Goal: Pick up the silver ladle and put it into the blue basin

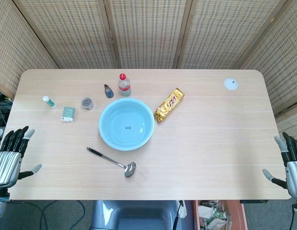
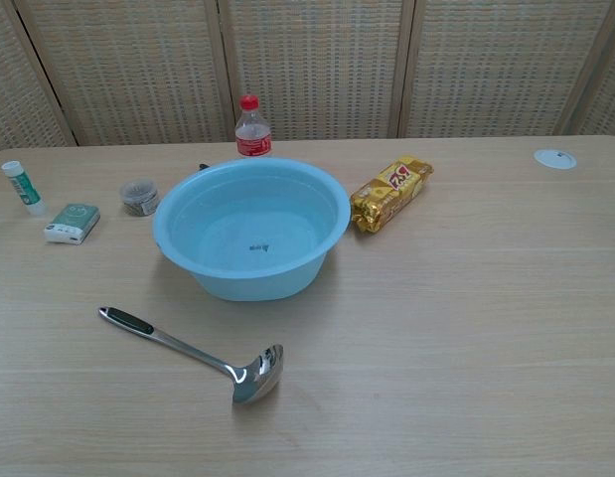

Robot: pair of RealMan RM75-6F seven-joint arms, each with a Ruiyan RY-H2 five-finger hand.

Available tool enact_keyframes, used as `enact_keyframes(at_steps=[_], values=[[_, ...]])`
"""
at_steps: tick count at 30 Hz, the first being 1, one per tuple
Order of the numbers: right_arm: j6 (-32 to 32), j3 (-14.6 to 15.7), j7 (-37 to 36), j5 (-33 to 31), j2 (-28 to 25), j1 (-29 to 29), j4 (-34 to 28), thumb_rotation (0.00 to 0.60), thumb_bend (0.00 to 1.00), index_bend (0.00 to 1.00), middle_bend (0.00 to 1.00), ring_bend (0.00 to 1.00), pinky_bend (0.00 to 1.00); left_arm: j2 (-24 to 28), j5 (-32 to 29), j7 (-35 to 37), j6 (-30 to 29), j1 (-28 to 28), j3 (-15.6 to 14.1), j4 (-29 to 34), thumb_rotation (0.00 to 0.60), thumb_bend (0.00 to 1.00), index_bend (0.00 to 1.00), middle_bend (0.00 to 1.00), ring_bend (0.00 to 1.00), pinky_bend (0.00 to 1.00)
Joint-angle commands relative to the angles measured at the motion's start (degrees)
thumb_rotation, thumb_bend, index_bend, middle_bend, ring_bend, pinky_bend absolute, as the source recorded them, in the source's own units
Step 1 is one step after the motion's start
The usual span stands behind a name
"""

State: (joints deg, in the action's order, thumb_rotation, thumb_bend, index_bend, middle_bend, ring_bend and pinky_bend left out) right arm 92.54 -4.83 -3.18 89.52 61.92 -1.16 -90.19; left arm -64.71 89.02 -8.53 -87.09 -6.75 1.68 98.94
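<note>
The silver ladle (image 1: 112, 161) (image 2: 193, 353) lies flat on the table in front of the blue basin (image 1: 126, 123) (image 2: 250, 227), its dark handle pointing left and its bowl to the right. Nothing lies in the basin. My left hand (image 1: 11, 155) hangs at the table's left edge, fingers spread, holding nothing. At the right edge my right hand (image 1: 288, 160) is likewise spread and holds nothing. Both hands are far from the ladle. The chest view shows neither hand.
Behind the basin stand a small red-capped bottle (image 1: 124, 85) (image 2: 252, 130) and a dark small object (image 1: 108, 90). A gold snack packet (image 1: 169, 104) (image 2: 390, 193) lies to its right. A round tin (image 1: 87, 103), a green box (image 1: 68, 113) and a small tube (image 1: 48, 101) sit left. A white disc (image 1: 230, 84) is far right.
</note>
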Motion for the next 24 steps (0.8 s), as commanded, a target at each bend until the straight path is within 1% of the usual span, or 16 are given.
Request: enact_keyframes(at_steps=[1, 11, 12, 13, 14, 15, 16, 17, 18, 19, 21, 22, 24], values=[[0.0, 0.0, -0.1, 0.1, 0.0, 0.0, 0.0, 0.6, 0.0, 0.0, 0.0, 0.0, 0.0, 0.0, 0.1, 0.0, 0.0, 0.0, 0.0, 0.0, 0.6, 0.06, 0.0, 0.0, 0.0, 0.0], [-0.1, 0.1, -0.4, 0.2, 0.0, -0.1, 0.1, 0.6, 0.0, 0.0, 0.0, 0.0, 0.0, -0.1, 0.6, 0.5, 0.8, -0.4, -0.2, -0.3, 0.6, 0.07, 0.0, 0.0, 0.0, 0.0], [-0.2, 0.1, -0.4, 0.2, 0.0, -0.1, 0.0, 0.6, 0.0, 0.0, 0.0, 0.0, 0.0, -0.2, 1.0, 0.7, 1.2, -0.7, -0.3, -0.7, 0.6, 0.07, 0.0, 0.07, 0.04, 0.03], [-0.2, 0.1, -0.3, 0.2, 0.0, -0.1, 0.0, 0.6, 0.0, 0.0, 0.0, 0.0, 0.0, -0.2, 1.4, 1.2, 1.7, -1.1, -0.3, -1.0, 0.6, 0.07, 0.0, 0.2, 0.13, 0.1], [-0.3, 0.1, -0.4, 0.2, 0.0, -0.2, -0.1, 0.6, 0.0, 0.0, 0.0, 0.0, 0.0, -0.5, 2.0, 2.2, 2.4, -1.8, -0.2, -1.8, 0.6, 0.07, 0.0, 0.29, 0.2, 0.16], [-0.4, 0.1, -0.5, 0.1, -0.1, -0.2, -0.1, 0.6, 0.0, 0.0, 0.0, 0.0, 0.0, -0.8, 2.2, 3.1, 2.8, -2.2, -0.1, -2.5, 0.6, 0.07, 0.0, 0.44, 0.33, 0.27], [-0.4, 0.1, -0.7, 0.0, -0.2, -0.2, -0.2, 0.6, 0.0, 0.0, 0.0, 0.0, 0.0, -1.4, 2.3, 4.5, 4.0, -3.0, -0.1, -3.7, 0.6, 0.07, 0.0, 0.62, 0.52, 0.47], [-0.4, 0.0, -0.8, -0.1, -0.2, -0.1, -0.2, 0.6, 0.0, 0.0, 0.0, 0.0, 0.0, -1.9, 2.5, 5.3, 5.0, -3.6, -0.1, -4.6, 0.6, 0.07, 0.0, 0.71, 0.64, 0.6], [-0.3, 0.0, -1.0, -0.2, -0.3, -0.1, -0.2, 0.6, 0.0, 0.0, 0.0, 0.0, 0.0, -2.5, 2.6, 5.9, 5.8, -4.2, -0.1, -5.8, 0.6, 0.07, 0.0, 0.82, 0.78, 0.77], [-0.2, -0.1, -1.2, -0.2, -0.3, 0.0, -0.2, 0.6, 0.0, 0.0, 0.0, 0.0, 0.0, -3.3, 2.9, 6.3, 6.4, -4.9, 0.1, -7.1, 0.6, 0.07, 0.0, 0.89, 0.86, 0.88], [-0.2, -0.2, -1.6, -0.5, -0.4, 0.0, -0.2, 0.6, 0.0, 0.0, 0.0, 0.0, 0.0, -5.9, 3.4, 6.9, 7.7, -6.3, 0.4, -11.1, 0.6, 0.07, 0.0, 0.96, 0.94, 0.98], [-0.4, -0.2, -1.8, -0.6, -0.5, -0.1, -0.1, 0.6, 0.0, 0.0, 0.0, 0.0, 0.0, -7.2, 3.4, 7.3, 8.8, -7.1, 0.4, -13.1, 0.6, 0.07, 0.0, 0.98, 0.96, 1.0], [-0.8, -0.3, -1.9, -0.8, -0.5, -0.2, 0.1, 0.6, 0.0, 0.0, 0.0, 0.0, 0.0, -8.8, 3.6, 8.2, 11.8, -8.7, 0.0, -16.0, 0.6, 0.07, 0.0, 0.99, 0.97, 1.0]])
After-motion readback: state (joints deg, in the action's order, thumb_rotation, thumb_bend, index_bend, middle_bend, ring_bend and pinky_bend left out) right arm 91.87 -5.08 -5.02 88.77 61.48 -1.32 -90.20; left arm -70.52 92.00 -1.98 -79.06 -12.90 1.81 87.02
